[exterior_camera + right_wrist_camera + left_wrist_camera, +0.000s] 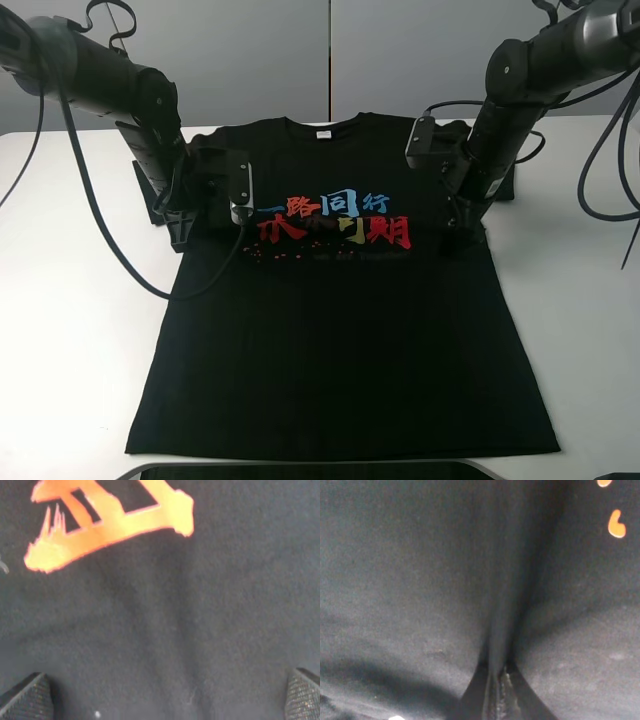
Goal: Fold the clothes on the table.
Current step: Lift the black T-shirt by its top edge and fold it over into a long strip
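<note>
Left arm (100, 75), right arm (525, 85): black, tubular, fat round joints. Black cables (92, 205) trail loose. Right gripper (165, 696): finger pads (27, 699) black, grainy.

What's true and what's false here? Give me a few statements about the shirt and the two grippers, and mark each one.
1. The T-shirt lies on the table with its print facing up. True.
2. The left gripper stands wide open. False: it is shut, pinching a ridge of the black fabric.
3. The right gripper is open, close over the shirt beside the print. True.
4. The shirt is folded in half. False: it lies spread out at full length.
5. The neck label is red. False: it is white.
</note>
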Robot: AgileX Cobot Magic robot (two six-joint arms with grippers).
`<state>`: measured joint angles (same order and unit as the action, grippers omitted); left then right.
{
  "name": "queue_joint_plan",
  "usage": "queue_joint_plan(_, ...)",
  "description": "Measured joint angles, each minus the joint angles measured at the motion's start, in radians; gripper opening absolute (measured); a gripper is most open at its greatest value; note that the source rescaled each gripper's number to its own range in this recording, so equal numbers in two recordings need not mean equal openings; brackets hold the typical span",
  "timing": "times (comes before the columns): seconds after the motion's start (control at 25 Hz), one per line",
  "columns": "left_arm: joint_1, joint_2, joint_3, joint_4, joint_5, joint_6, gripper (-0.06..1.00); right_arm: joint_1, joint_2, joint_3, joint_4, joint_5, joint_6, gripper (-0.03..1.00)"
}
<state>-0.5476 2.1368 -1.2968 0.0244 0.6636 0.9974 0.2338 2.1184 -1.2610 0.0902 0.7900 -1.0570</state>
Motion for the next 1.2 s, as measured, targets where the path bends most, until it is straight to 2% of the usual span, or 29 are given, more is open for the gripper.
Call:
queue_joint_plan(0.08, 0.0, 0.0, 0.0, 0.0, 0.0, 0.0, 0.0, 0.0, 0.0, 0.0, -0.005, 0.0, 0.002, 1.0)
queue_joint_plan(0.16, 0.0, 0.0, 0.0, 0.0, 0.0, 0.0, 0.0, 0.0, 0.0, 0.0, -0.006, 0.0, 0.002, 0.92)
queue_joint_plan(0.2, 0.0, 0.0, 0.0, 0.0, 0.0, 0.0, 0.0, 0.0, 0.0, 0.0, -0.009, 0.0, 0.002, 0.85)
queue_joint_plan(0.4, 0.0, 0.0, 0.0, 0.0, 0.0, 0.0, 0.0, 0.0, 0.0, 0.0, -0.019, -0.027, 0.002, 0.34)
queue_joint_plan(0.44, 0.0, 0.0, 0.0, 0.0, 0.0, 0.0, 0.0, 0.0, 0.0, 0.0, -0.019, -0.03, 0.002, 0.26)
queue_joint_plan(0.52, 0.0, 0.0, 0.0, -0.002, 0.0, 0.0, 0.0, 0.0, 0.0, 0.0, -0.019, -0.033, 0.004, 0.17)
queue_joint_plan(0.72, 0.0, 0.0, 0.0, -0.002, -0.001, 0.0, 0.0, 0.0, 0.0, 0.0, -0.019, -0.035, 0.004, 0.13)
queue_joint_plan(0.84, 0.0, 0.0, 0.0, -0.002, -0.001, 0.0, 0.0, 0.0, 0.0, 0.0, -0.019, -0.037, 0.006, 0.02)
queue_joint_plan(1.08, 0.0, 0.0, 0.0, -0.002, -0.001, -0.003, 0.0, 0.0, -0.008, 0.0, -0.015, -0.039, 0.006, 0.01)
queue_joint_plan(1.2, 0.0, 0.0, -0.004, -0.002, -0.001, -0.035, 0.0, 0.0, -0.034, 0.0, -0.003, -0.041, 0.006, 0.01)
